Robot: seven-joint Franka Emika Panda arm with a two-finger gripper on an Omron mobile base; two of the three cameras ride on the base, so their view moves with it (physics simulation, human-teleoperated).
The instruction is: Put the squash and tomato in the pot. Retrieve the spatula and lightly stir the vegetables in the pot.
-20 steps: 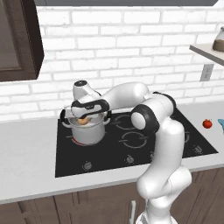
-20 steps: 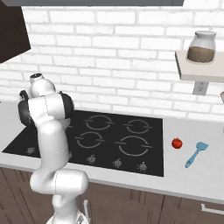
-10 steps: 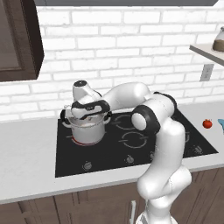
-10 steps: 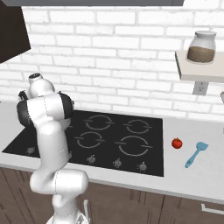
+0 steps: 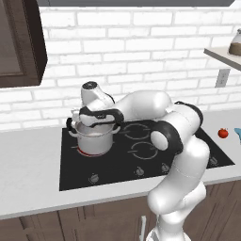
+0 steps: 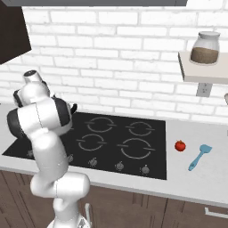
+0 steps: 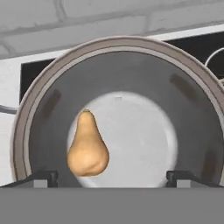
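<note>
The arm reaches from its base across the hob to the far left burner, elbow bent, with the hand turned straight down over the pot (image 5: 95,137). The gripper (image 5: 96,117) hangs just above the pot's rim, its black crossbar lying level across the opening. In the hand view the two fingertips (image 7: 48,177) stand far apart at the bottom corners, so the jaws are wide, and nothing is between them.

Directly below the gripper, the squash (image 7: 87,148) lies on the pot's floor, apart from both tips and nearer the left one in the hand view. Its long axis runs up and down that picture: narrow neck toward the brick wall, bulb toward the fingertips. It lies on its side, left of the floor's centre and touching no wall.

A second ago the squash showed orange between the jaws at the pot's mouth; now it has dropped free and the jaws have spread.

Well off to the gripper's right, on the counter past the hob, the tomato (image 6: 180,145) sits beside the spatula (image 6: 199,156), whose handle slants toward the counter's front edge.
</note>
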